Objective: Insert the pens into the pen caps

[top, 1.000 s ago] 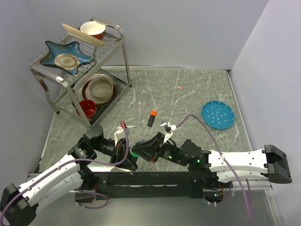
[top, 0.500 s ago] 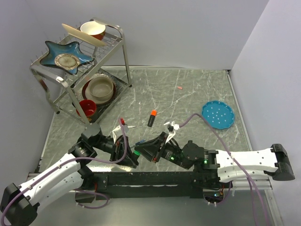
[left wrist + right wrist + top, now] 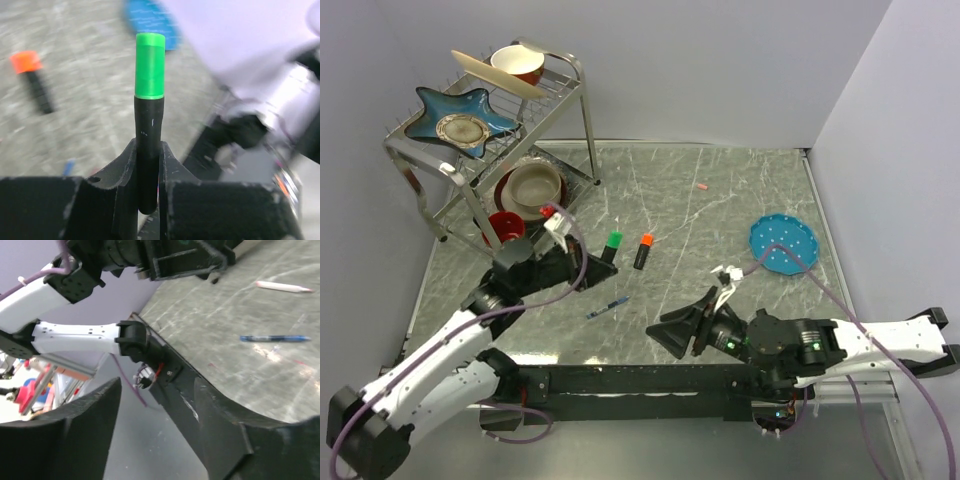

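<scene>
1. The huddle at mid-bench has broken up. My left arm (image 3: 440,350) has swung toward the back of the bench, and my right arm (image 3: 865,345) has backed off to the right.
2. The left jaws are clamped on the black marker (image 3: 148,150). My left wrist view shows its barrel pinched between both fingers, with the green cap (image 3: 150,65) seated on its far end.
3. From above, that marker now sits just left of the orange-capped marker (image 3: 642,251), which hasn't budged. The held marker is clear of the bench (image 3: 740,180).
4. The right jaws were pinched together a second ago. Now they stand well apart with nothing between them.
5. The blue ballpoint (image 3: 608,307) lies in plain view on the bench between the two arms, where they were crowding over it before.
6. In my right wrist view, the white-pink stick pen (image 3: 282,286) lies flat on the bench beyond the ballpoint.
7. The pink cap (image 3: 701,187) is alone toward the back, same spot as before. The blue plate (image 3: 783,243) on the right is unchanged too.
</scene>
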Robot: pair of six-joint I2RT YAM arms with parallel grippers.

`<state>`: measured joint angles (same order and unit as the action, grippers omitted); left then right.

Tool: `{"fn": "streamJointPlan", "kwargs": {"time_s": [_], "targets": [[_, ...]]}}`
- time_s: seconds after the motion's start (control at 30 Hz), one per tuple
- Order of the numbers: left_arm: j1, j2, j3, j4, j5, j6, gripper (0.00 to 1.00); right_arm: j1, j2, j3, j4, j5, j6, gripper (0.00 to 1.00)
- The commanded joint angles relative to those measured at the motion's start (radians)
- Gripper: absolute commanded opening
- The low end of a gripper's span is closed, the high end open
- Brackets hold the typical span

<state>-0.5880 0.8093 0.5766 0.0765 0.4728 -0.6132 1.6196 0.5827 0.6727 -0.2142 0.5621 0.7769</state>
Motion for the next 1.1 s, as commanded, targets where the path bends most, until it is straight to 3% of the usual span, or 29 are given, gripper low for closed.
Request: {"fn": "streamJointPlan", "kwargs": {"time_s": [0.0,0.2,0.5,0.7,1.07], "targets": [[-0.019,0.152,0.095,-0.038,-0.259,0.013,0.01,0.003,-0.092,0.005,-0.149,0.119,0.065,0.74],[-0.07,0.512,0.264,-0.113,-0.532,0.075,0.01,0.002,-0.191,-0.039,-0.212,0.145,0.099,0.77],[-0.072,0.911,0.531,-0.156,-0.632,0.095,0.01,0.003,-0.291,-0.041,-0.336,0.174,0.148,0.78],[-0.081,1.022,0.571,-0.179,-0.643,0.075,0.03,0.003,-0.326,-0.042,-0.375,0.194,0.16,0.78],[-0.104,1.064,0.546,-0.193,-0.643,0.047,0.23,0.003,-0.319,-0.001,-0.462,0.271,0.188,0.78]]}}
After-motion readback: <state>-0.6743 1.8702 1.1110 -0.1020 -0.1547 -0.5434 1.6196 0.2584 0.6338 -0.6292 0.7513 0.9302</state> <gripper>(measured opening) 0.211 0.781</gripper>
